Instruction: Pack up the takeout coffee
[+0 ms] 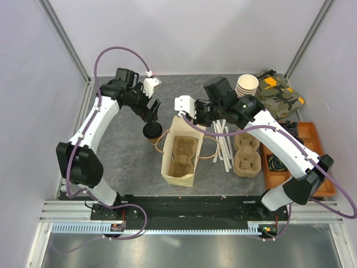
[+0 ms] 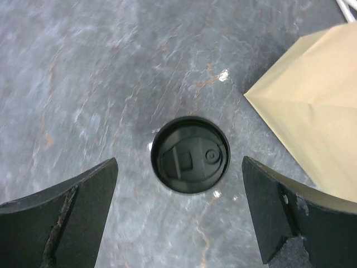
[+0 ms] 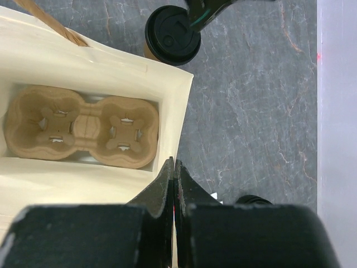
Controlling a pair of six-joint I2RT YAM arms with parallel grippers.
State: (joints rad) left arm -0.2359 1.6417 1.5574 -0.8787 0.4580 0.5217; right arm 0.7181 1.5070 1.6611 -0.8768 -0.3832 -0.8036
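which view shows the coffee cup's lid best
Left wrist: it looks straight down on the cup, lid centred and unobstructed. Top view shows it small beside the bag. Right wrist catches it at the frame's top edge, partly covered.

I see bright, even light from above in the top view, with only soft shadows on the surface (image 1: 128, 162). In the left wrist view small white glints sit beside the takeout coffee (image 2: 190, 154), and the stone pattern looks slightly soft. In the right wrist view the paper bag (image 3: 83, 190) is almost washed out, and the right gripper (image 3: 173, 165) is dark with little detail.
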